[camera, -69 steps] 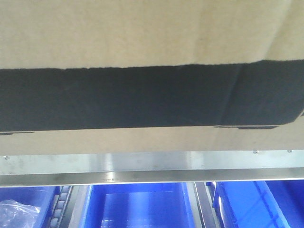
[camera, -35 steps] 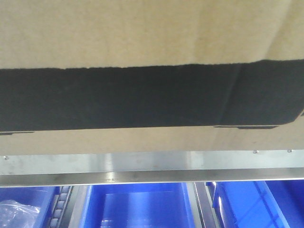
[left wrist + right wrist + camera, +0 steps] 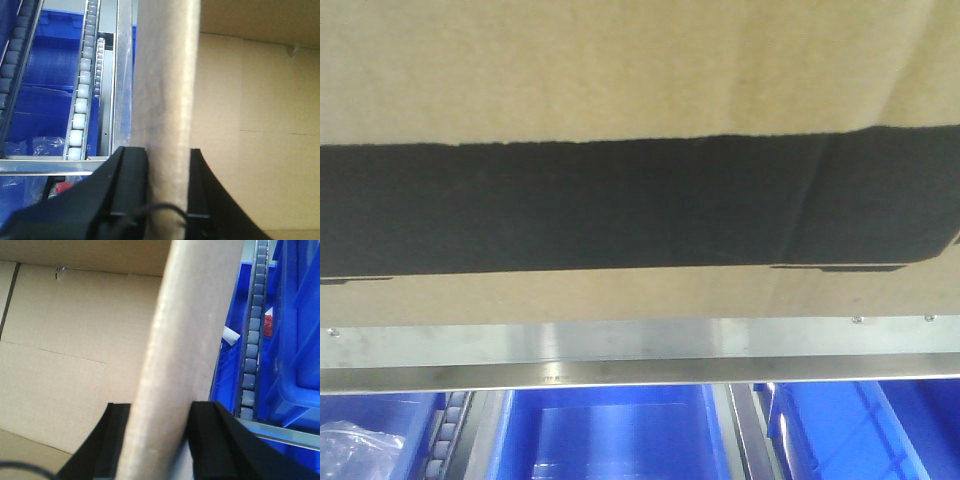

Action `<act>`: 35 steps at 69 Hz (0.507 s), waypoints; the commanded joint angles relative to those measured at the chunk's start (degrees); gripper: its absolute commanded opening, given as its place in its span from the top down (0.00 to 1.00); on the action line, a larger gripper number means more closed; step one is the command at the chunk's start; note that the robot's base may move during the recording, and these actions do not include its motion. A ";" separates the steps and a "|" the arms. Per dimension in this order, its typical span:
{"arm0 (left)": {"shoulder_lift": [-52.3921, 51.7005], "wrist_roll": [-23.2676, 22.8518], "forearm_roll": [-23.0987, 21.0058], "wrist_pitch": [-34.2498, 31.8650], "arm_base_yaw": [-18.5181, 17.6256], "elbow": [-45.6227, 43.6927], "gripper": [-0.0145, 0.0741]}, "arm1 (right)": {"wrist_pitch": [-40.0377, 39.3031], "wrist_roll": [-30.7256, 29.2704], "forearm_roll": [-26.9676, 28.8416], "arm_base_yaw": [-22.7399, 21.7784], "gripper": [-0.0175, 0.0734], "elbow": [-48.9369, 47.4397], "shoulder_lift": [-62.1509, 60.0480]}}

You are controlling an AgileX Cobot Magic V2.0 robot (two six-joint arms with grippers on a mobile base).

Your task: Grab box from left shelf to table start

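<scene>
The box point(image 3: 640, 80) sits unmoved, shelf rail point(image 3: 640, 345) at 6 o'clock; left gripper point(image 3: 165, 165) and right gripper point(image 3: 160, 415) clamp its walls; lift pending.

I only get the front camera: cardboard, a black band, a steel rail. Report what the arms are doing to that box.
Observer: The left gripper is shut on the box. Its jaws pinch an upright wall, one inside and one outside.
Operator: Now the right arm.
Observer: The right gripper pinches another wall the same way, with a roller track and a blue bin just beyond it.
Operator: Tell me what's in the box.
Observer: Both wrist views show only bare cardboard inside, with no contents visible.
</scene>
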 commanded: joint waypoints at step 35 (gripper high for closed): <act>-0.02 -1.71 -3.85 -11.27 -0.39 -2.34 0.95 | -6.00 -1.30 0.17 0.29 0.73 -1.82 -0.01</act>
